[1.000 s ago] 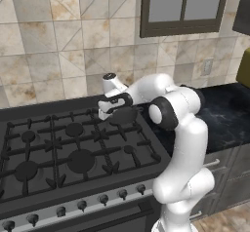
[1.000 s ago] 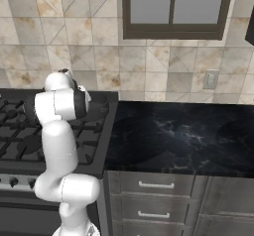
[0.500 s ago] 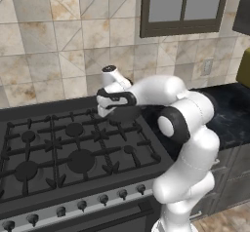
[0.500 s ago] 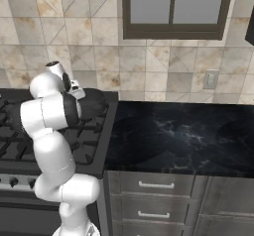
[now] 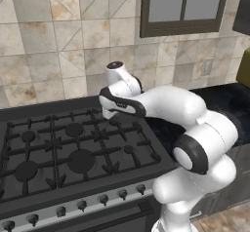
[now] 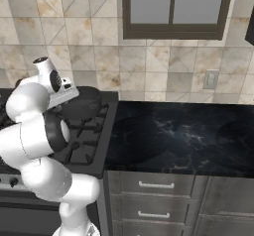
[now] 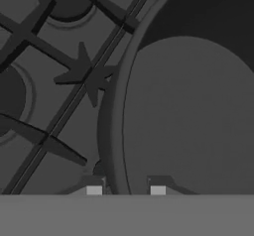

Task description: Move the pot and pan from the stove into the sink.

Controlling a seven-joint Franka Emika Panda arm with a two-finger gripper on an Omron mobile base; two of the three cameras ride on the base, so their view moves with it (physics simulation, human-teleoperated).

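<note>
Currently your gripper (image 7: pixel 126 190) has swung down onto the pot (image 7: pixel 188 111) at the stove (image 5: pixel 73 153) rear, jaws open astride its rim, grasp pending.

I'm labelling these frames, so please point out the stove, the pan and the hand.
stove (image 5: pixel 73 150): left base view, on a centre grate.
pan (image 7: pixel 193 116): hand view, on its flat inner floor.
hand (image 7: pixel 126 191): hand view, midway between the two tips straddling the pan's rim.

- You see the arm's elbow swung down toward the lower right of the left base view.
- The gripper (image 7: pixel 126 190) now straddles the pot (image 7: pixel 188 111) rim, bottom centre of hand view.
</note>
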